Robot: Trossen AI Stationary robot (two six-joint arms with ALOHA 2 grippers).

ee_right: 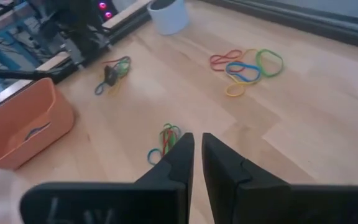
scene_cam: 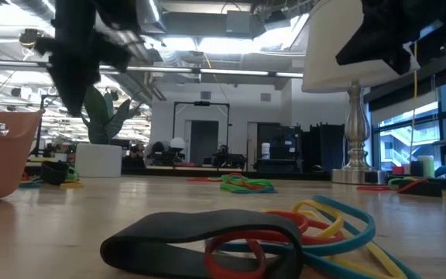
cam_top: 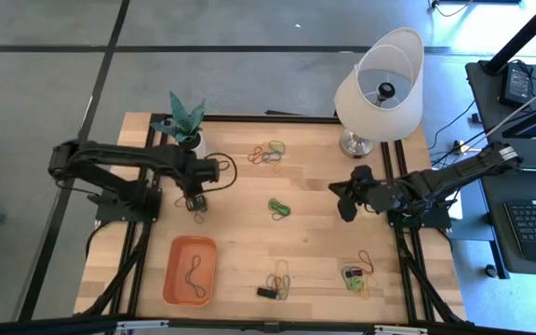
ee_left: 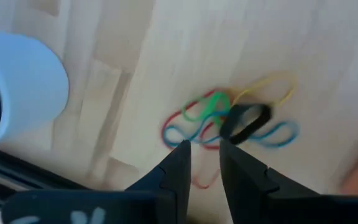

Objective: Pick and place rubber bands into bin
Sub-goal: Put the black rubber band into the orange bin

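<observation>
Rubber bands lie in several small heaps on the wooden table. One heap point(ee_left: 229, 118) of red, green, blue, yellow and black bands lies right under my left gripper point(ee_left: 204, 155), which points down with a narrow gap between its fingers and nothing in it. The same heap point(cam_top: 198, 215) lies just beyond the far end of the orange bin point(cam_top: 191, 270). A dark rubber band point(cam_top: 194, 272) lies flat in the bin. My right gripper point(cam_top: 347, 200) hangs shut above the table's right half, holding nothing, with a heap point(ee_right: 163, 144) below it.
More heaps lie at the far middle point(cam_top: 270, 152), the centre point(cam_top: 279, 207), the near middle point(cam_top: 280, 282) and the near right point(cam_top: 356, 274). A wide black rubber band sits near the front edge. A white pot with a plant point(cam_top: 186, 121) and a lamp point(cam_top: 380, 84) stand at the back.
</observation>
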